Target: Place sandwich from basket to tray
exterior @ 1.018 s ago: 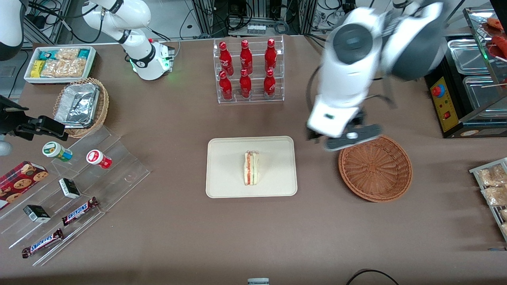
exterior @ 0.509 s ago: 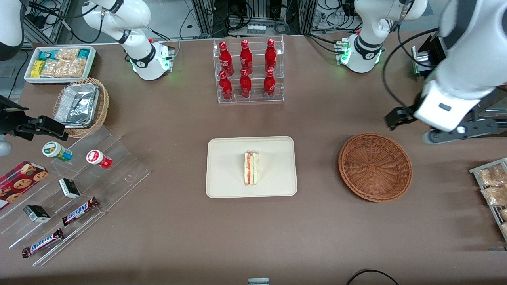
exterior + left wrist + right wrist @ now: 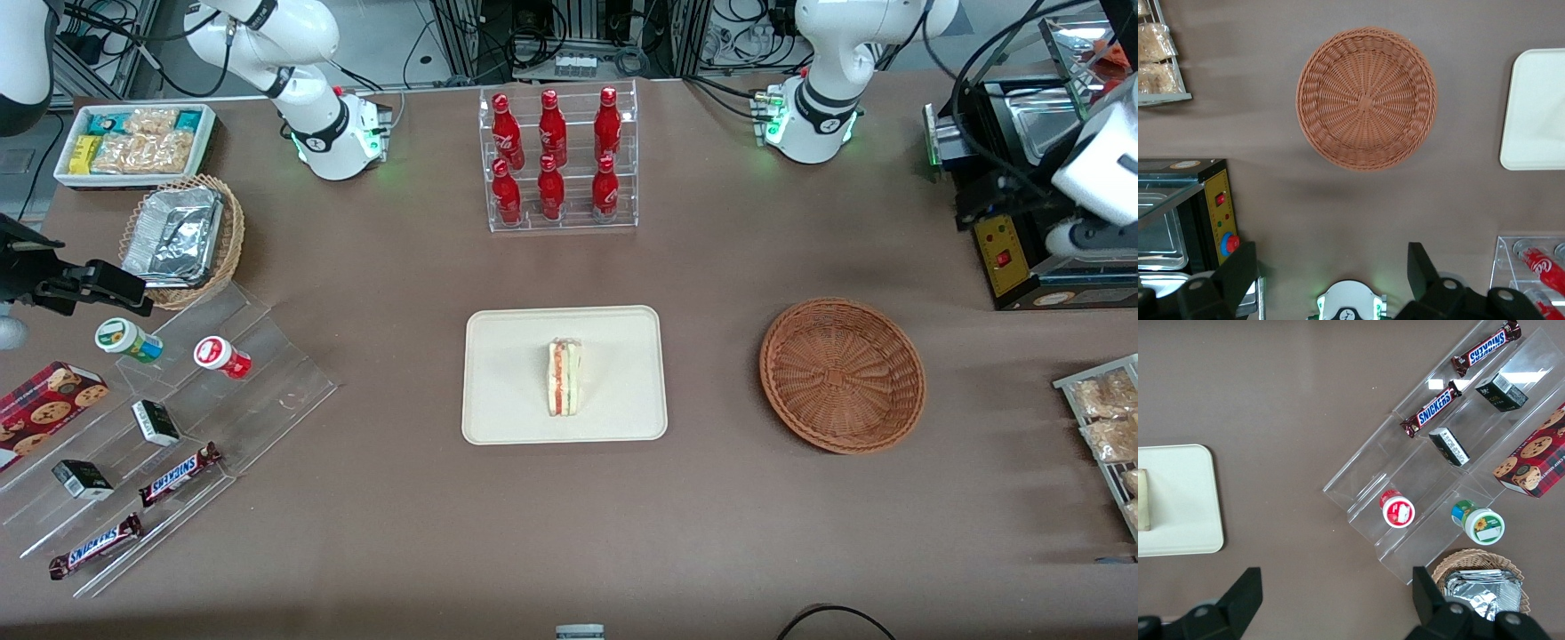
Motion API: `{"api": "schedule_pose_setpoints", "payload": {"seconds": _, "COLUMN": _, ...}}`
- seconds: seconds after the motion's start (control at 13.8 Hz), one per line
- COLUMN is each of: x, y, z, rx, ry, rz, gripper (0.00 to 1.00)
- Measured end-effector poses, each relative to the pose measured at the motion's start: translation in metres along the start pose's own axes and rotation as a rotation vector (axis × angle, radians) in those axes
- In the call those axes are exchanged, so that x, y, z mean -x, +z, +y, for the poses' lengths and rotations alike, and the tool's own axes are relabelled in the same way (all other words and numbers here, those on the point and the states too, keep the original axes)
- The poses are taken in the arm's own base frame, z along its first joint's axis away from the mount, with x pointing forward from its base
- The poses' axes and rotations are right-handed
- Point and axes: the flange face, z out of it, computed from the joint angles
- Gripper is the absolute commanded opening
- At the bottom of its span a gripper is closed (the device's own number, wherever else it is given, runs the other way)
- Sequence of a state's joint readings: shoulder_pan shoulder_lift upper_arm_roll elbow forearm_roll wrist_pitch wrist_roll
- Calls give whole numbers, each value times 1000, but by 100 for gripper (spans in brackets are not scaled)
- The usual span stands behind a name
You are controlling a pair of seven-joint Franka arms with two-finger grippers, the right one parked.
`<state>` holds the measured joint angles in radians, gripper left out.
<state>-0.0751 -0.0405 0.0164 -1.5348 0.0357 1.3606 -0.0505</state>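
We see a brown table (image 3: 569,533) with the cream tray (image 3: 507,373) lying flat near its middle, its long sides running across the front view. Toward the working arm's end sits the reddish-brown woven basket (image 3: 842,375), well apart from the tray and with nothing inside it; the left wrist camera looks straight down into its bare weave (image 3: 1367,97) and catches two rounded corners of the tray (image 3: 1538,133). Farther from the front camera than the tray stands a clear rack of red bottles (image 3: 556,158). The left gripper (image 3: 1331,273) hangs high above the table at the working arm's end, farther from the front camera than the basket; in the wrist view we see its two dark fingers (image 3: 1238,270) spread wide apart with the white base of another arm showing on the table between them, holding nothing. The sandwich (image 3: 564,377) stands on the tray, roughly at its centre, its red-orange and green filling edge showing beside the pale bread, clear of the rim on every side
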Motion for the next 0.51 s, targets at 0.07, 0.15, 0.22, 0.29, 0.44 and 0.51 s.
{"api": "schedule_pose_setpoints", "payload": {"seconds": 0.07, "x": 6, "y": -2, "z": -2, "rx": 1, "ry": -2, "rz": 2, "gripper": 99}}
{"api": "schedule_pose_setpoints", "payload": {"seconds": 0.15, "x": 12, "y": -4, "z": -7, "rx": 3, "ry": -7, "rz": 2, "gripper": 99}}
{"api": "schedule_pose_setpoints", "payload": {"seconds": 0.22, "x": 16, "y": -4, "z": -12, "rx": 5, "ry": -14, "rz": 2, "gripper": 99}}
{"api": "schedule_pose_setpoints", "payload": {"seconds": 0.29, "x": 18, "y": -4, "z": -17, "rx": 7, "ry": -24, "rz": 1, "gripper": 99}}
{"api": "schedule_pose_setpoints", "payload": {"seconds": 0.44, "x": 19, "y": -3, "z": -27, "rx": 10, "ry": -38, "rz": 0, "gripper": 99}}
{"api": "schedule_pose_setpoints", "payload": {"seconds": 0.51, "x": 19, "y": -3, "z": -29, "rx": 11, "ry": -38, "rz": 0, "gripper": 99}}
